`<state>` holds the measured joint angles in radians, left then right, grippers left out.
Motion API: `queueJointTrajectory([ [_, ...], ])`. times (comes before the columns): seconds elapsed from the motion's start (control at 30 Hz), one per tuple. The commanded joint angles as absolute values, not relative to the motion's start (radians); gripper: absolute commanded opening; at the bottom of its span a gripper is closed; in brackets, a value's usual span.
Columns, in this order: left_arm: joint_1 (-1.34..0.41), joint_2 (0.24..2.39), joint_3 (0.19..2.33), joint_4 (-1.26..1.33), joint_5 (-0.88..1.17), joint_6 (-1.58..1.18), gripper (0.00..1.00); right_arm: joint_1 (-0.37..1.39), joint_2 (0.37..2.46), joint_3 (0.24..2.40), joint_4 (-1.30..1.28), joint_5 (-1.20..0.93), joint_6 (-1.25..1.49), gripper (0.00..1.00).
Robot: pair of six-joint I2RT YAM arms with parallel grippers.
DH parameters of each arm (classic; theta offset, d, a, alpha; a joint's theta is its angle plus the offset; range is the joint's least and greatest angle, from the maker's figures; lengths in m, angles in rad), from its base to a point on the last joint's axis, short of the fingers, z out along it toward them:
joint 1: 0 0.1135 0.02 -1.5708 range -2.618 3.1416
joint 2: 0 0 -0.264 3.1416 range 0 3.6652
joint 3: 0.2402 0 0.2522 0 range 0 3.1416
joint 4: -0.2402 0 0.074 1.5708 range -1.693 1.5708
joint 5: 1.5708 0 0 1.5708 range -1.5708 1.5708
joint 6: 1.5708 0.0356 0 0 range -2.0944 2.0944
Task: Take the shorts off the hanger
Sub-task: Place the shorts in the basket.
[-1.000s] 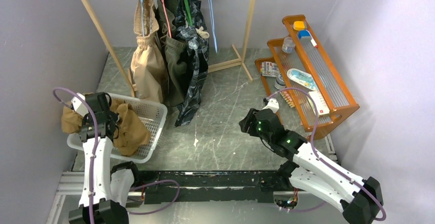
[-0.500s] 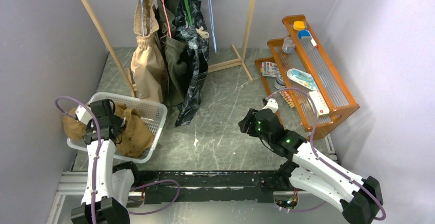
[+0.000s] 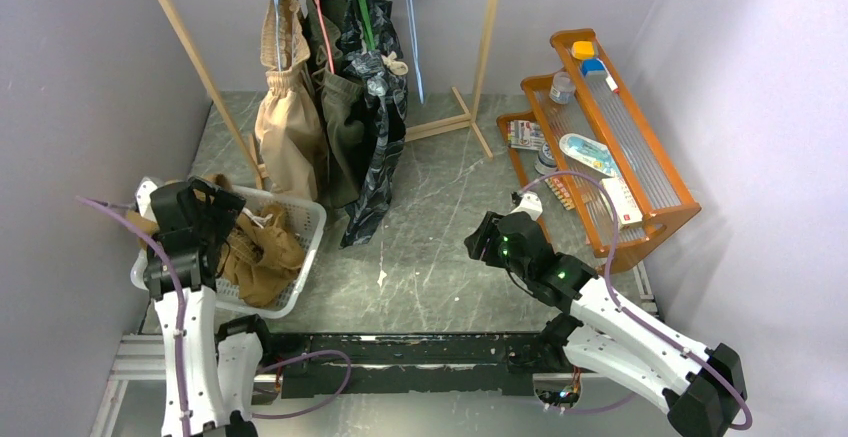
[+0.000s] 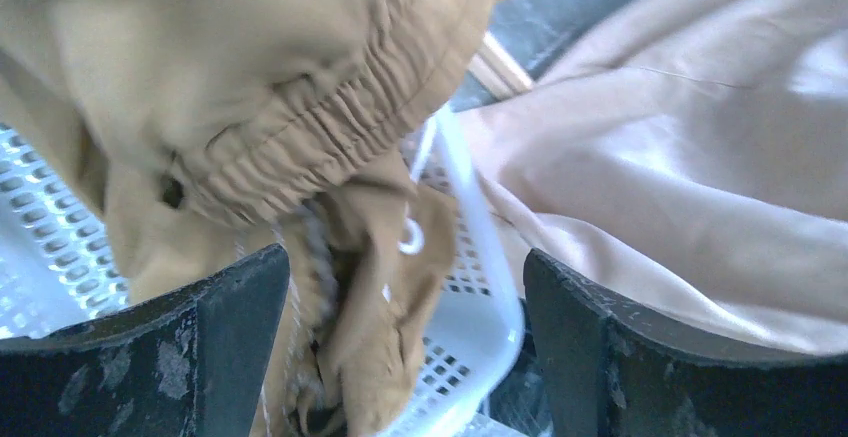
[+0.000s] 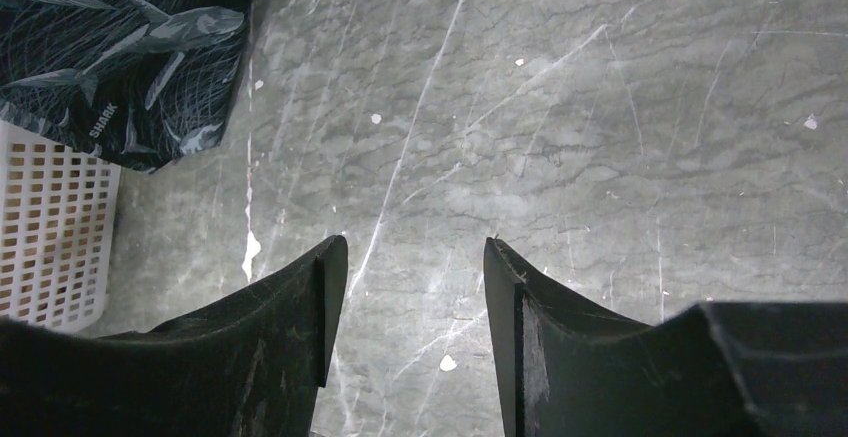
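Three shorts hang from hangers on the wooden rack: light beige (image 3: 285, 127), olive green (image 3: 340, 132) and dark navy patterned (image 3: 378, 147). The tan brown shorts (image 3: 262, 257) lie crumpled in the white basket (image 3: 305, 222). My left gripper (image 3: 218, 212) hovers open over the basket's left half. In the left wrist view its jaws stand wide (image 4: 405, 267), with the tan shorts (image 4: 250, 87) loose between and beyond them. My right gripper (image 3: 478, 240) is open and empty above the marble floor (image 5: 415, 247), right of the navy shorts (image 5: 130, 47).
An empty blue hanger (image 3: 411, 27) hangs at the rack's right end, beside the wooden post (image 3: 488, 47). An orange shelf (image 3: 620, 137) with small items stands at the right. The basket's rim (image 4: 470, 307) lies just under my left jaws, with the beige shorts (image 4: 680, 177) beyond.
My left gripper has opened and let go of the tan brown shorts, which dropped into the basket. The left arm shifted slightly. The right arm has not moved.
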<state>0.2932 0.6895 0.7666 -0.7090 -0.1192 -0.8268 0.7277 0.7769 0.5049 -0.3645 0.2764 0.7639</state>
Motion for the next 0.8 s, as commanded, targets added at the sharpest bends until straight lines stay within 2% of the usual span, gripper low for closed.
queueJointTrajectory([
  [0.0, 0.303, 0.635, 0.807, -0.732, 0.007, -0.821, 0.91, 0.727, 0.780, 0.526, -0.352, 0.278, 0.774, 0.56],
  [0.23, 0.303, 0.581, 0.853, -0.786, -0.067, -0.826, 0.91, 0.726, 0.788, 0.532, -0.358, 0.281, 0.761, 0.56],
  [0.37, 0.302, 0.568, 0.887, -0.727, -0.126, -0.726, 0.92, 0.727, 0.781, 0.525, -0.358, 0.285, 0.762, 0.56],
  [0.57, 0.303, 0.683, 0.914, -0.735, -0.454, -0.738, 0.92, 0.727, 0.785, 0.519, -0.348, 0.275, 0.762, 0.56],
  [0.67, 0.303, 0.757, 0.918, -0.718, -0.560, -0.776, 0.95, 0.726, 0.801, 0.530, -0.348, 0.271, 0.751, 0.56],
  [0.77, 0.304, 0.801, 0.938, -0.721, -0.657, -0.835, 0.92, 0.727, 0.820, 0.552, -0.362, 0.266, 0.741, 0.56],
])
